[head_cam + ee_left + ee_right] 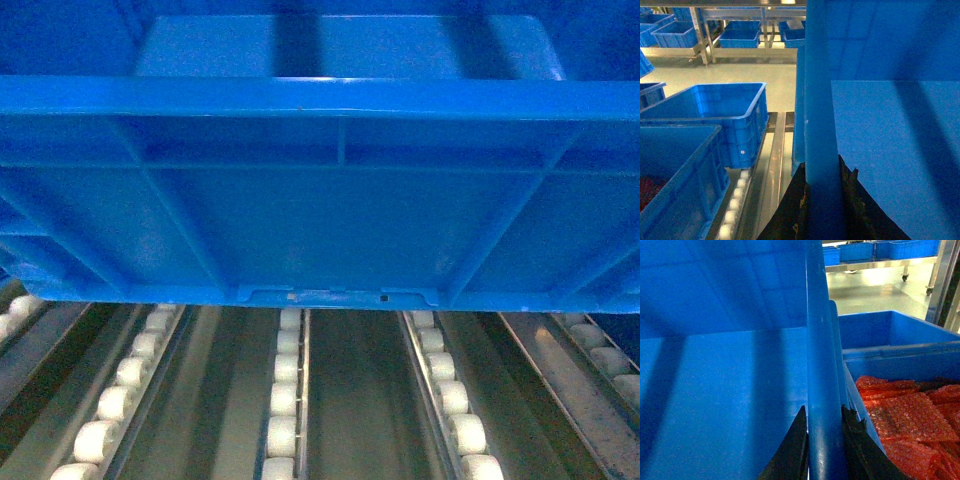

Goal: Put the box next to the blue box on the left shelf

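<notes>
The box (320, 200), a large open-top blue crate with ribbed walls, fills the head view over the left shelf (285, 400) of white rollers. Whether it touches the rollers I cannot tell. In the left wrist view my left gripper (825, 172) is shut on the box's left rim (820, 100), with one black finger on each side. My right gripper (823, 410) is shut the same way on the right rim (820, 340). A blue box (900, 360) holding red bubble wrap (910, 415) stands right against the box's right wall. The box's floor (725, 400) is bare.
Two more blue crates (715, 120) (675, 175) stand on the rollers to the box's left, across a gap of metal rail (775, 150). Beyond them lie grey floor and racks with several crates (740, 35). A metal upright (942, 280) stands at far right.
</notes>
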